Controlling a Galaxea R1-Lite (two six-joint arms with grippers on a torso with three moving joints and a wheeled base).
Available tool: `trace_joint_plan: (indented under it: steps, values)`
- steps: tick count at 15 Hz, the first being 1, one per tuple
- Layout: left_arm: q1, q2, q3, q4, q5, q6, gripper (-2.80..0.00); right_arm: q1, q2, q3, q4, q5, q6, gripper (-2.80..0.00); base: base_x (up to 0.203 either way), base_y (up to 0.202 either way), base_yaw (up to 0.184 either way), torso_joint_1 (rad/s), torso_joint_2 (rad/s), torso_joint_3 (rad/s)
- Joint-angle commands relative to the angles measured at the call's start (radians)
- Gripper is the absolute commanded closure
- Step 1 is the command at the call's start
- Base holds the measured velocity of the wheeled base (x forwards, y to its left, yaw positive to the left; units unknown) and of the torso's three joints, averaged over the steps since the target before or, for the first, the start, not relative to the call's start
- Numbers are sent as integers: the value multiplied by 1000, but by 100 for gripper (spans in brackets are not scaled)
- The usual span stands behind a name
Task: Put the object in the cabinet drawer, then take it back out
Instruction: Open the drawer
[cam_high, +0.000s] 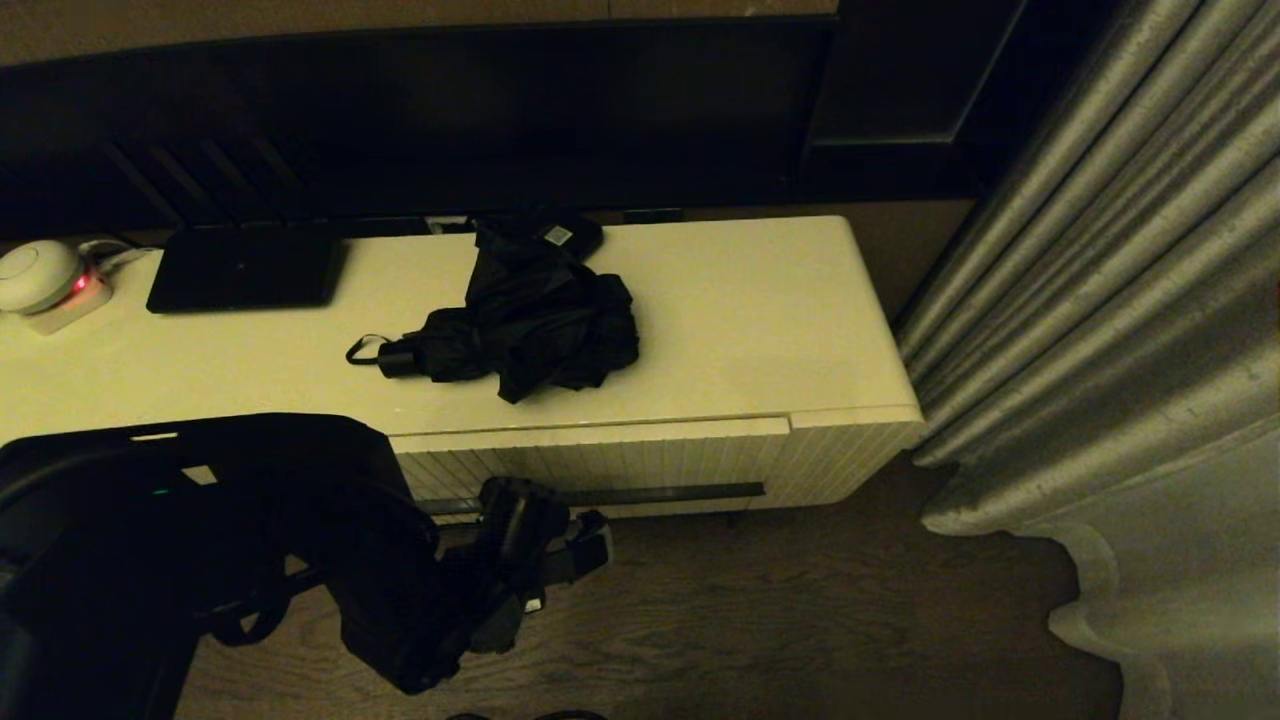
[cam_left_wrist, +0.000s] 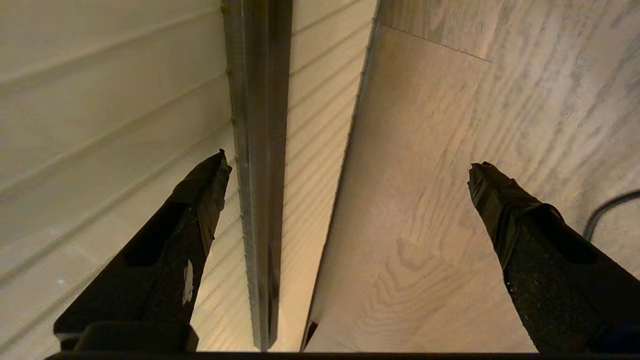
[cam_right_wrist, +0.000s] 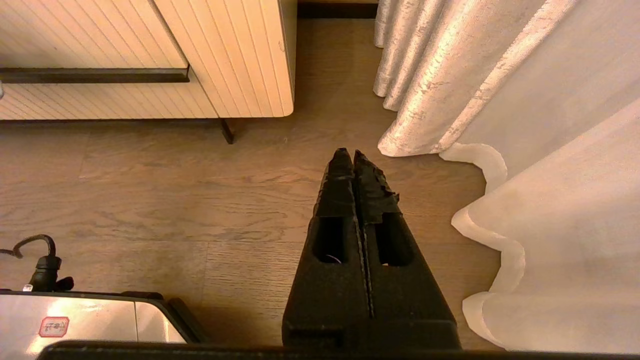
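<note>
Around the drawer's bar handle, left gripper jaws wide, seemingly untouching

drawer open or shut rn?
Shut. The cabinet drawer front sits flush with the cabinet, no interior showing. The left gripper is open, fingers either side of the bar handle, not yet closed on it.

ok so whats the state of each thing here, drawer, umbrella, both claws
cabinet drawer: shut, front flush with the cabinet
bar handle: ungripped, lying between the open fingers of the left claw
umbrella: folded, fabric loose, lying on the cabinet top
left claw: open, at the drawer front
right claw: shut, empty, parked over the floor near the curtain
</note>
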Motion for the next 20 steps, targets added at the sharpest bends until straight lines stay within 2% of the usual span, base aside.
trace_joint_plan:
  steps: [1,13,20]
  values:
    - [5,9,-14,-4,3,6,-280,0,0,2,-1,0,0,0,0,0,0,0,0,0]
    - [10,50,-31,-4,2,8,-280,0,0,2,-1,0,0,0,0,0,0,0,0,0]
    - [9,46,25,-4,-21,11,-280,0,0,2,-1,0,0,0,0,0,0,0,0,0]
